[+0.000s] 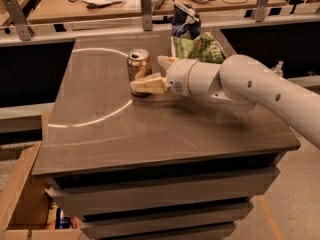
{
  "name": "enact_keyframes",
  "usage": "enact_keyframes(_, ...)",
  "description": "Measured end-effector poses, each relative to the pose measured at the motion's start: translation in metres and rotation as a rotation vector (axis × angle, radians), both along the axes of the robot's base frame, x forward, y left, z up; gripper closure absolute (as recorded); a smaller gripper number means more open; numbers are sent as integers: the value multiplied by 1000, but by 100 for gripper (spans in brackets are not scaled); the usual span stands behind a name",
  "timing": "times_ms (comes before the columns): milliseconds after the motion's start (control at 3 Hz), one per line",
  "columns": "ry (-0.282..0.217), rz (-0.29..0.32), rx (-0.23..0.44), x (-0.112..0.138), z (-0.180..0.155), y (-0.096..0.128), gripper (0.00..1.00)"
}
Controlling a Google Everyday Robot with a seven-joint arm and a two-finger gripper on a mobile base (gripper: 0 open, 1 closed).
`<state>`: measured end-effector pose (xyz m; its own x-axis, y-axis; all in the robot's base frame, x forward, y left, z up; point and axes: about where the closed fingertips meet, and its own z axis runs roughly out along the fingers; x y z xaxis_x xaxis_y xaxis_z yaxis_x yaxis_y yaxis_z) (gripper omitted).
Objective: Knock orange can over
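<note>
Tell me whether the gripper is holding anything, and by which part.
Nothing held: the open gripper is at the upright orange can's side, not closed on it.

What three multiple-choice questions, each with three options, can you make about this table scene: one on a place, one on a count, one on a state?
1. Where does the orange can stand?
A) on the table, right at the gripper
B) on the floor
C) inside a drawer

2. How many snack bags lie on the table?
A) one
B) two
C) four

3. In what state is the can?
A) upright
B) lying on its side
C) crushed flat

Answers:
1 A: the open gripper's fingers are at the can's side on the tabletop.
2 B: only the green chip bag and the dark blue snack bag are there.
3 A: its silver top faces up.
</note>
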<state>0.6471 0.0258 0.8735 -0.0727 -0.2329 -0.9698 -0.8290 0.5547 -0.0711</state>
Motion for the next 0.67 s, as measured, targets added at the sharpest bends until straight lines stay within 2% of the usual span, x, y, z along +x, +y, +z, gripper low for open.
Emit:
enact_keyframes(333,-5,18,19,4,2,10,49)
enact_keyframes(667,-20,30,29,3,6,11,72)
